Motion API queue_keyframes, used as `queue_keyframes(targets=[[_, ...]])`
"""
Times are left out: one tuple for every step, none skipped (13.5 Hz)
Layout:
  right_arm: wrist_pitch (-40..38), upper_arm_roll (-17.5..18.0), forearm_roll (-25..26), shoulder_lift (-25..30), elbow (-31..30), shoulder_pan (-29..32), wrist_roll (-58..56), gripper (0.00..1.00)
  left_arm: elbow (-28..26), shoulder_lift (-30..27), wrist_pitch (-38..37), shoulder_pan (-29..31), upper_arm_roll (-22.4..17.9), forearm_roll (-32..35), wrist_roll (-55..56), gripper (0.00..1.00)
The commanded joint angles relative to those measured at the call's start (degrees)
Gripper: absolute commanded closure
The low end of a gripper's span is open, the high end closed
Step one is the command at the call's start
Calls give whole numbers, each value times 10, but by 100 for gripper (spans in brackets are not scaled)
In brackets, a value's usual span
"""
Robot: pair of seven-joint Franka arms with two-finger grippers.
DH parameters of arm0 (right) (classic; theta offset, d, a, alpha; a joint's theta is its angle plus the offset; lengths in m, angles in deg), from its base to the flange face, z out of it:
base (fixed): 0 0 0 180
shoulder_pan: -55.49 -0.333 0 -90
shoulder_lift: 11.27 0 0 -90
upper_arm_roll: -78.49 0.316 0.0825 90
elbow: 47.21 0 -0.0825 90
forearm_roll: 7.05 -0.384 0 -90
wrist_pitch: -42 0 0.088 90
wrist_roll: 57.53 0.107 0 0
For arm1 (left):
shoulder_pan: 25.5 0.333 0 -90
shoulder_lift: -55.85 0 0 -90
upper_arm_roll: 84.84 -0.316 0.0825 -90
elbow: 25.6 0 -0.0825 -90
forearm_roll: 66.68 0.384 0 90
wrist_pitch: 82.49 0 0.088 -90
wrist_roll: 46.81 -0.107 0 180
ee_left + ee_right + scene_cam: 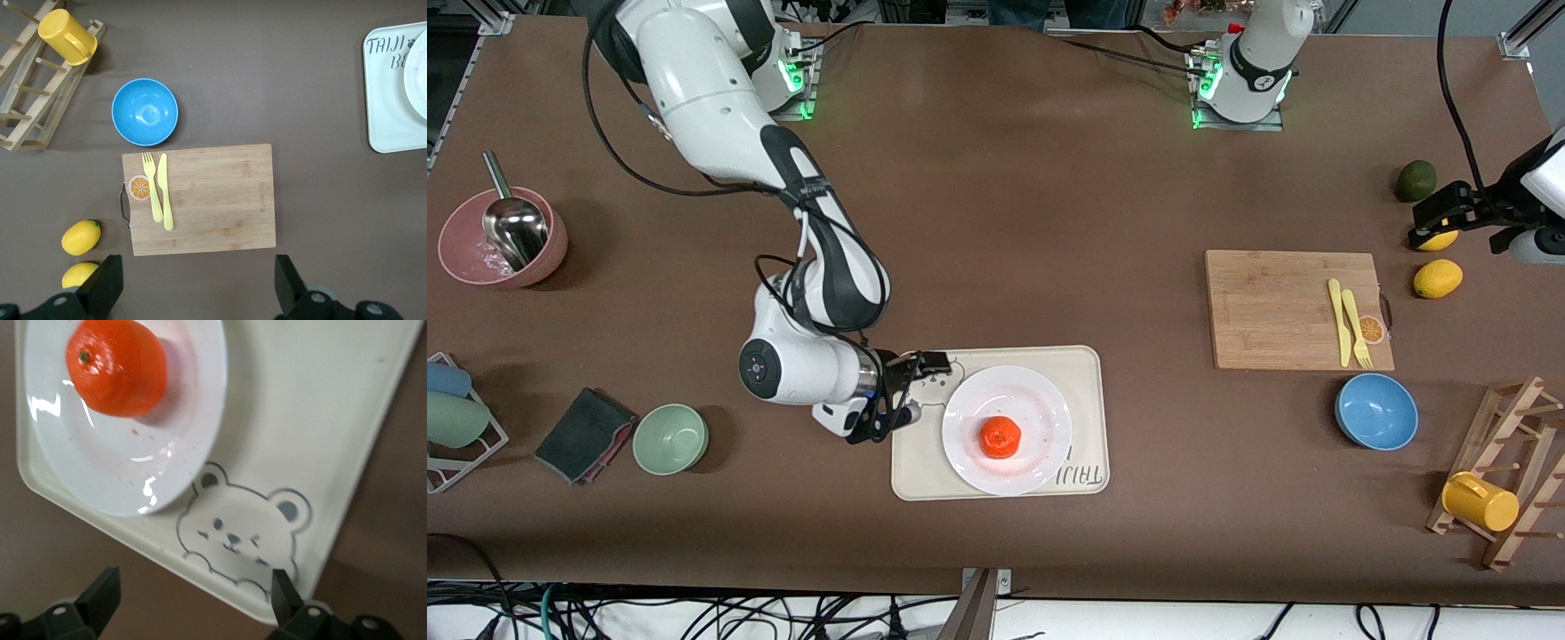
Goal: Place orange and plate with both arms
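Note:
The orange (1000, 436) sits in the middle of the white plate (1032, 400), which rests on the cream bear-printed tray (1072, 369). My right gripper (904, 396) is open and empty, low at the tray's edge toward the right arm's end, beside the plate. The right wrist view shows the orange (117, 365), the plate (127, 447), the tray (313, 433) and the open gripper (192, 600) over the tray's rim. My left gripper (1467, 224) is open and empty, up over a lemon at the left arm's end. In the left wrist view the open gripper (197, 293) is over bare table.
A wooden cutting board (1280, 307) holds a yellow knife and fork (1352, 324). A blue bowl (1376, 411), two lemons (1438, 278), an avocado (1416, 180) and a mug rack (1507, 498) lie at the left arm's end. A green bowl (671, 437), a dark cloth (583, 436) and a pink bowl (503, 238) lie at the right arm's end.

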Motion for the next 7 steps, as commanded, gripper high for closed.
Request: queue_keyframes(targets=[[-88,-31,109,78,-48,-2,26,0,4,1,5,3,1,-5,-15,0],[-112,-46,140,95,-47,-2,28,0,5,1,4,2,2,-6,-13,0],[-130,-60,164,117,-47,-2,51,0,5,1,4,2,2,-8,-14,0],[-152,-74,180,140,-47,-2,75,0,5,1,4,3,2,-9,-14,0],[-185,-85,195,168,-46,-1,75,0,5,1,4,3,2,-9,-14,0],[-216,-98,200,193,-46,1,72,0,6,1,4,2,3,-10,-14,0],[-235,-111,200,217,-45,1,67,0,6,1,4,2,3,-10,-14,0]])
